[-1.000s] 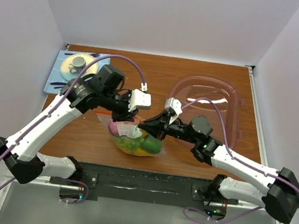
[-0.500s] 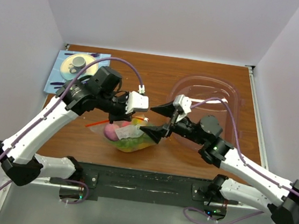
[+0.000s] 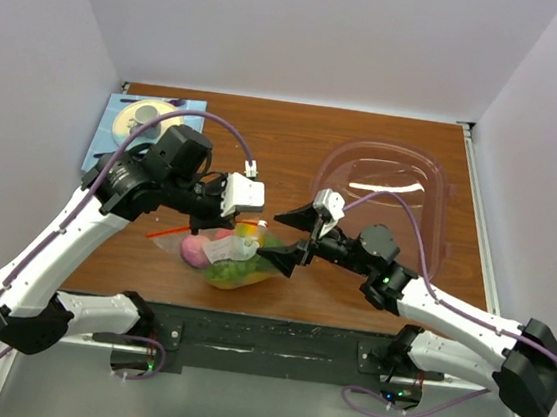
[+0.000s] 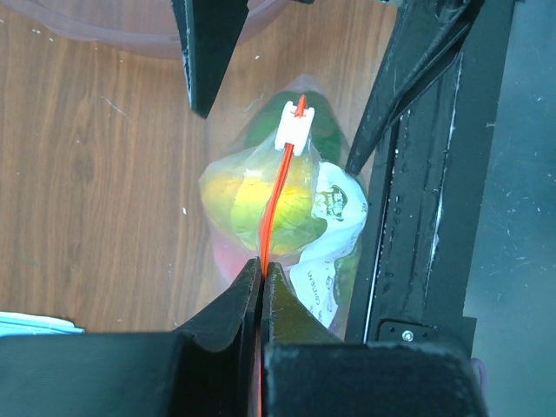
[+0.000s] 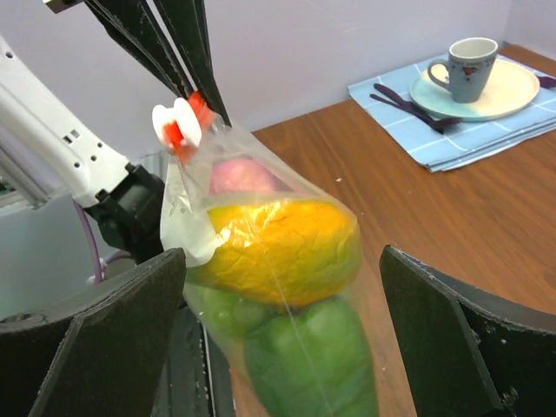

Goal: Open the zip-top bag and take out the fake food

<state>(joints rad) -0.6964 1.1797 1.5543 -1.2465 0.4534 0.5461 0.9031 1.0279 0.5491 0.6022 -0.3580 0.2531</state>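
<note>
Left tool (image 4: 261, 265): fingers together, clamped on the orange-red zip strip (image 4: 276, 195) near its middle, with a free length beyond the fingers.
Right tool (image 3: 268, 236): fingers wide apart and holding nothing, one on each side of the bag's slider end, touching nothing as far as the views show.
Zip-top bag (image 4: 334, 204): near the front edge of the surface (image 3: 295, 150), between the two tools and well apart from the clear tub (image 3: 402, 182). The strip is uppermost. I cannot tell whether the bag's underside rests on the surface.
Slider (image 4: 294, 129): small and white, at one end of the strip, away from the left pinch. The zip looks closed.
Fake food (image 5: 278, 248): all inside, with yellow, green and pink pieces pressing against the film.
Step in hand: probably getting the right tool onto the slider, then running it along the strip.
Doing it well: close the right fingers on the slider alone (not the film beside it). Pull straight along the strip's line toward the left pinch, with no lifting or twisting. The left clamp should stay firm as the anchor so the strip stays taut.
Risks: the slider is small and could slip out. Pinched film could jam the zip. The loaded bag could swing and pull the strip out of line.
</note>
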